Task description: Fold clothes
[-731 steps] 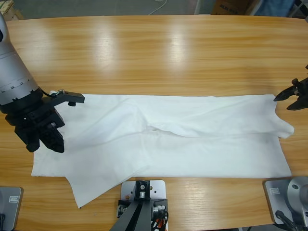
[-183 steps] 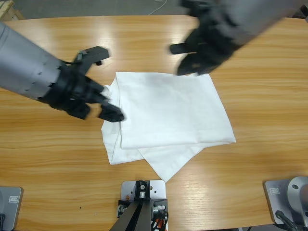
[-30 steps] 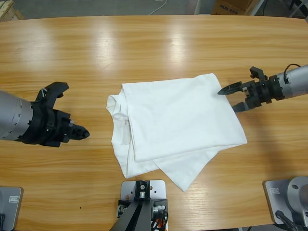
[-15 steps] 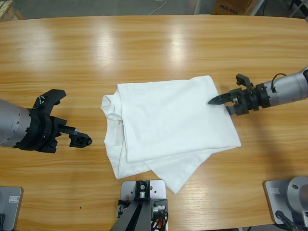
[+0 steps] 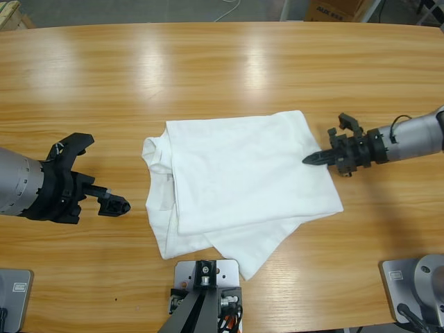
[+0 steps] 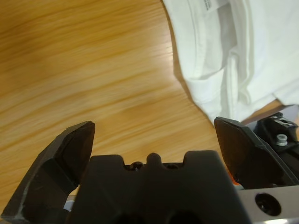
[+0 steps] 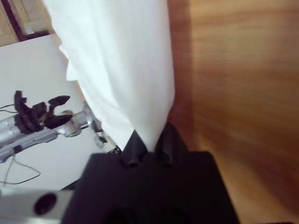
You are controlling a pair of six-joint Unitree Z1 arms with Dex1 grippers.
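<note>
The clothes are one white T-shirt (image 5: 243,173), folded into a rough square in the middle of the table, with its neck end bunched at the left and a loose flap sticking out at the front. My right gripper (image 5: 309,159) comes in from the right edge and is shut on the shirt's right edge. The right wrist view shows the white cloth (image 7: 121,60) running into the pinched jaws of the right gripper (image 7: 145,140). My left gripper (image 5: 107,172) hovers open over bare wood left of the shirt, not touching it. In the left wrist view, the left gripper (image 6: 154,123) has its jaws wide apart, with the T-shirt (image 6: 224,56) at the upper right.
The wooden table (image 5: 208,69) stretches bare behind and to both sides of the shirt. A cardboard box (image 5: 333,8) and a white cable (image 5: 229,10) lie beyond the far edge. The right wrist view shows the left arm (image 7: 42,119) small in the distance.
The long spread shirt is now folded. In the last second the right gripper reached the shirt's right edge and closed on it, the shirt slid slightly left, and the left gripper edged toward the shirt.
</note>
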